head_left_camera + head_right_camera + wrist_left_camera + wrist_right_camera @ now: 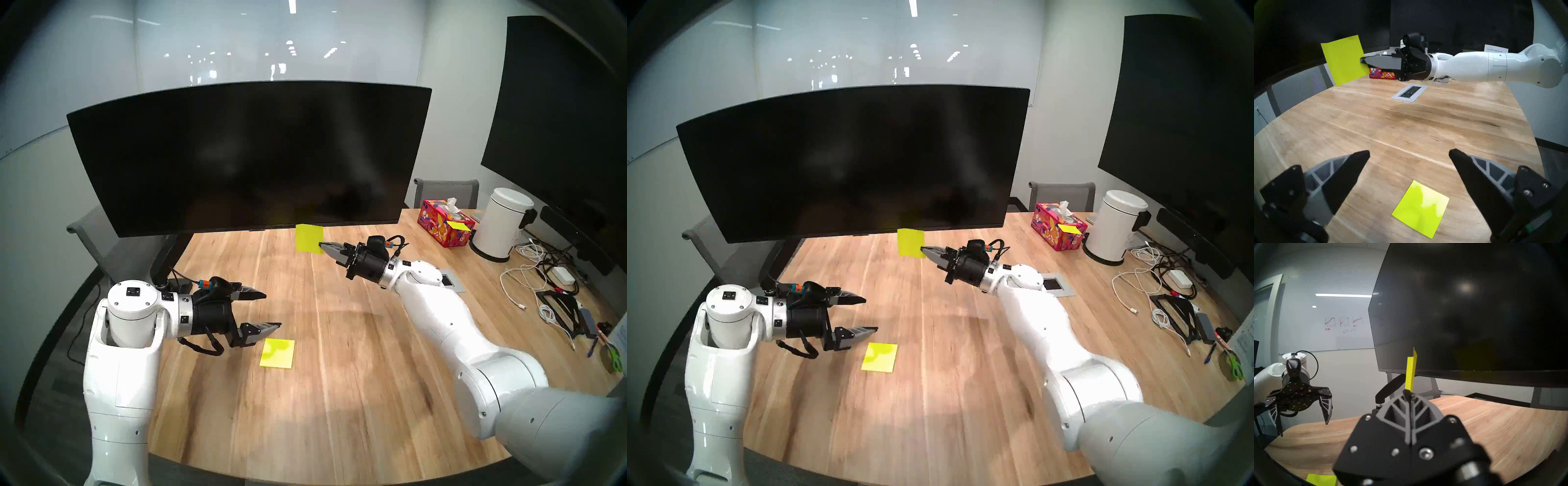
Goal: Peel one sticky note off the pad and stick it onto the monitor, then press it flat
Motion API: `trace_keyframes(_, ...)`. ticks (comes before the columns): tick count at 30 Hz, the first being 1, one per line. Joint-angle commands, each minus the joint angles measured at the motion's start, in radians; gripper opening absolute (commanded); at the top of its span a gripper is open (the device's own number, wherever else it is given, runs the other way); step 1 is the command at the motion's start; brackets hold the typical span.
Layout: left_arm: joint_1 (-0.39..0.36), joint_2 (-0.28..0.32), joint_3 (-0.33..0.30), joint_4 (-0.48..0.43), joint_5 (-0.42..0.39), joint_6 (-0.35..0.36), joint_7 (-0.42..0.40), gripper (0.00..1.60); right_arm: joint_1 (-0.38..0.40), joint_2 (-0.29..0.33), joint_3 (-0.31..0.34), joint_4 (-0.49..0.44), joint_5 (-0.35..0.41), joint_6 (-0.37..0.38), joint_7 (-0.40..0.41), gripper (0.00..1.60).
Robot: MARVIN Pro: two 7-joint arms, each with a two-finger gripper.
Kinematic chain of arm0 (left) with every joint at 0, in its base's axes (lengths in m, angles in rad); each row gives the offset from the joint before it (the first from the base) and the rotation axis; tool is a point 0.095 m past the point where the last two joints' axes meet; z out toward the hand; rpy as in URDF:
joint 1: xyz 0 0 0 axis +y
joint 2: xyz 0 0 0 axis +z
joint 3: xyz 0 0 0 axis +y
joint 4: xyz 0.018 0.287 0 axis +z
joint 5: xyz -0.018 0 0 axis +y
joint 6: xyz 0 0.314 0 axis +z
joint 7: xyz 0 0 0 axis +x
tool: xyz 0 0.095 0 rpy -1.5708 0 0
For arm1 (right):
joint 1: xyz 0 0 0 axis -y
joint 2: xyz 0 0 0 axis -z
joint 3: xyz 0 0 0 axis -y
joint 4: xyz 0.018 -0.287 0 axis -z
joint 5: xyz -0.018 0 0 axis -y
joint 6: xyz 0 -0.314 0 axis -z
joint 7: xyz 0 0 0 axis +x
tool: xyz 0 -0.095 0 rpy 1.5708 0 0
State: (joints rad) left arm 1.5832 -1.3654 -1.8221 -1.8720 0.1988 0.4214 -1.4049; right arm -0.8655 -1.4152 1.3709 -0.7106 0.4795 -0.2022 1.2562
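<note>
Sticky note, one, upright at frame centre, pinched by its right edge in the closed right tool, just below the monitor rim, screen up and behind; pad flat on bench beside wide-open, empty left tool.

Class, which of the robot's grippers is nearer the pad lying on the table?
Left. The open left gripper hovers just beside the pad; the right gripper is farther, near the monitor.
</note>
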Motion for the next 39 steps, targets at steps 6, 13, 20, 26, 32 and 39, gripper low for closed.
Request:
trace_keyframes(6,0.016,-0.061,-0.014,0.001,-0.041,-0.001,0.013,1.6,0.015,-0.018,0.017,-0.022,0.023,0.004,0.033,0.0)
trace_keyframes(13,0.016,-0.148,-0.039,0.064,-0.081,0.007,0.075,1.6,0.004,-0.031,0.024,-0.03,0.026,0.007,0.043,0.0)
trace_keyframes(20,0.013,-0.167,-0.048,0.098,-0.101,0.0,0.09,1.6,-0.014,-0.03,0.031,-0.055,0.026,0.02,0.049,0.0)
trace_keyframes(26,0.015,-0.164,-0.039,0.101,-0.107,-0.041,0.083,1.6,-0.021,-0.032,0.034,-0.063,0.019,0.029,0.049,0.0)
trace_keyframes(32,-0.02,-0.187,-0.021,0.152,-0.088,-0.021,0.126,1.6,-0.021,-0.034,0.036,-0.062,0.016,0.03,0.057,0.0)
trace_keyframes(39,-0.034,-0.224,-0.025,0.177,-0.098,0.028,0.172,1.6,-0.024,-0.036,0.038,-0.066,0.014,0.03,0.066,0.0)
